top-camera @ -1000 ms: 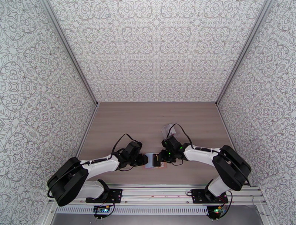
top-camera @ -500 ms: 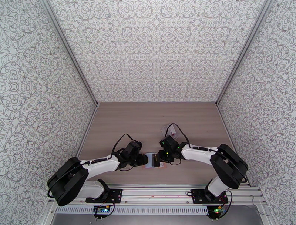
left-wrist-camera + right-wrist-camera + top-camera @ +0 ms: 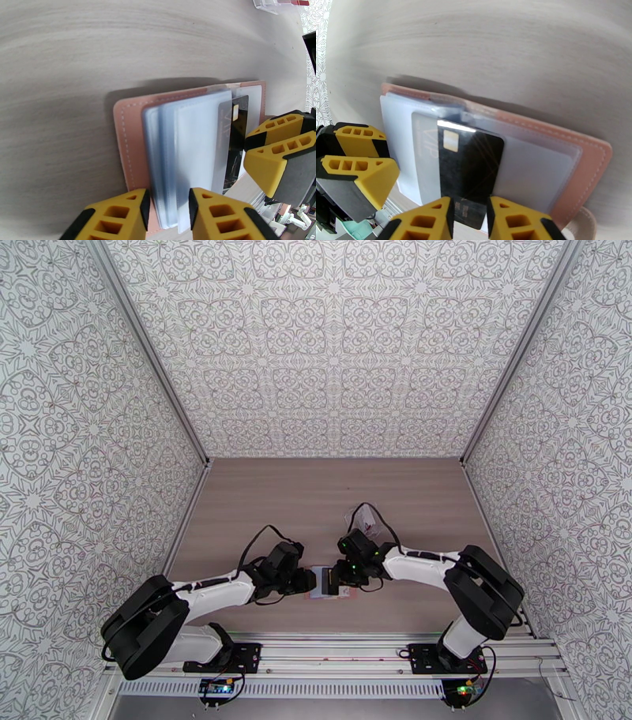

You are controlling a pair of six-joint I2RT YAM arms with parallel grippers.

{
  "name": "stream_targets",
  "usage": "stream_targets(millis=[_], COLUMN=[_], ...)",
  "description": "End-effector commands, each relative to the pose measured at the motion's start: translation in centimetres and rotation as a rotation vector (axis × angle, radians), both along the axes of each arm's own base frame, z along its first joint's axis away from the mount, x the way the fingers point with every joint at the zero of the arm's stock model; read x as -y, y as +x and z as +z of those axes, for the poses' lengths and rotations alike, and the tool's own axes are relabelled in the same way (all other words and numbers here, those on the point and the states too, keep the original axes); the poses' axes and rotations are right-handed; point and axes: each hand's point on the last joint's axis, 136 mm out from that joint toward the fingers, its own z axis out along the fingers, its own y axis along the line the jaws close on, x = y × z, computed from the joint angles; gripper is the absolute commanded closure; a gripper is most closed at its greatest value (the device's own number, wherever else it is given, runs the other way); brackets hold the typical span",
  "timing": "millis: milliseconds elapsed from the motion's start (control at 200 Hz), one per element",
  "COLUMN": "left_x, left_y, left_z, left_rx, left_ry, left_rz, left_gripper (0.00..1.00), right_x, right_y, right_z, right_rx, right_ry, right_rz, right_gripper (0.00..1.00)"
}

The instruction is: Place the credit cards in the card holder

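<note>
The card holder (image 3: 126, 146) lies open on the table, pink leather with blue-grey clear sleeves (image 3: 537, 169). My left gripper (image 3: 168, 215) is shut on the near edges of those sleeves. My right gripper (image 3: 469, 217) is shut on a black credit card (image 3: 474, 158) with a gold chip. The card's far end sits under a translucent sleeve. In the top view the two grippers meet over the card holder (image 3: 325, 593), the left gripper (image 3: 310, 581) facing the right gripper (image 3: 340, 578). In the left wrist view the black card (image 3: 234, 134) shows at the holder's right side.
A crinkly clear plastic pouch (image 3: 367, 518) lies just behind the right wrist, and its corner with something red inside (image 3: 281, 3) shows in the left wrist view. The table's near edge and metal rail (image 3: 332, 646) run close in front of the holder.
The right arm has shifted slightly left, carrying the black card further over the card holder. The left arm has stayed where it was.
</note>
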Motion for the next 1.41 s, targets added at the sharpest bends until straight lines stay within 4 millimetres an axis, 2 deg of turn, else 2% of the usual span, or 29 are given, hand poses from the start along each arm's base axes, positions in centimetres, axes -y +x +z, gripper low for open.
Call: stream_targets(millis=[0,1400], left_x=[-0.4,-0.2], left_y=[-0.6,-0.6], left_z=[-1.2,-0.9], left_rx=[-0.023,-0.021], left_ry=[0.037,0.035], left_rz=[-0.001,-0.013], left_gripper=[0.64,0.64], right_x=[-1.0,-4.6], right_y=[0.3,0.4], right_z=[0.4,1.0], right_rx=[0.013,0.02], right_ry=[0.01,0.079], right_rz=[0.019,0.064], right_gripper=[0.71,0.72])
